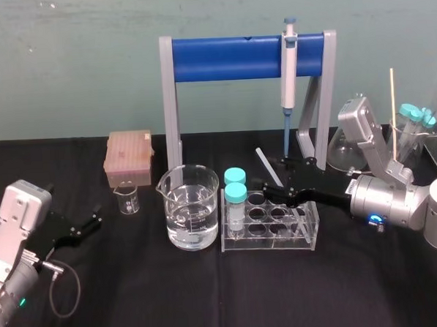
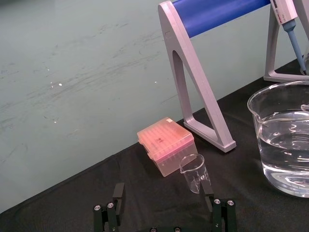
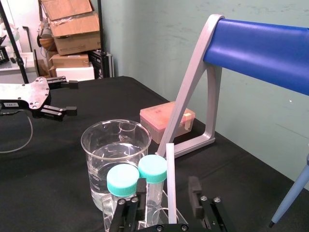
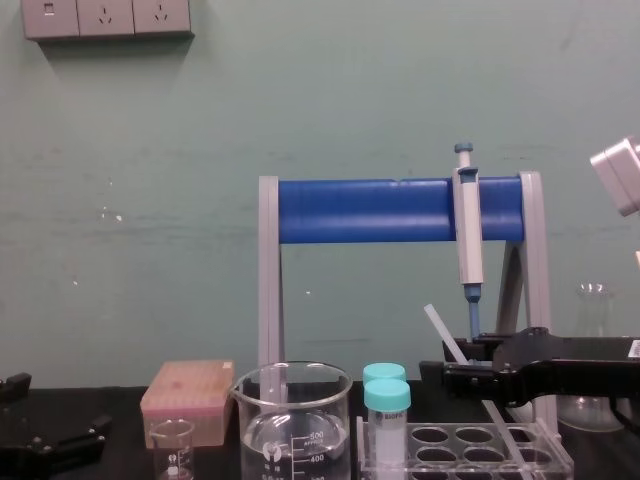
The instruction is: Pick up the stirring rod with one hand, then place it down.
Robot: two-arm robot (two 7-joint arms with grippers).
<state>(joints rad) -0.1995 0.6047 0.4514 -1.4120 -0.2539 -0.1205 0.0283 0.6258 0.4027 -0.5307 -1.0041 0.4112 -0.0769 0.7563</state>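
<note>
The stirring rod (image 1: 268,166) is a thin whitish glass rod. It leans in the clear test tube rack (image 1: 270,243), with its upper end pointing up and back. My right gripper (image 1: 273,191) reaches in from the right over the rack. In the right wrist view the stirring rod (image 3: 170,179) stands between the two black fingers (image 3: 194,189) with a gap on each side, so this gripper (image 3: 166,192) is open. From the chest, the stirring rod (image 4: 444,334) crosses the gripper (image 4: 437,376). My left gripper (image 1: 89,220) rests open at the table's left, holding nothing.
Left of the rack stands a large beaker of water (image 1: 191,209), and two teal-capped vials (image 1: 235,186) sit in the rack's left end. A small beaker (image 1: 126,198) and a pink tip box (image 1: 129,158) are further left. Behind, a blue-barred stand (image 1: 227,57) holds a pipette (image 1: 288,64).
</note>
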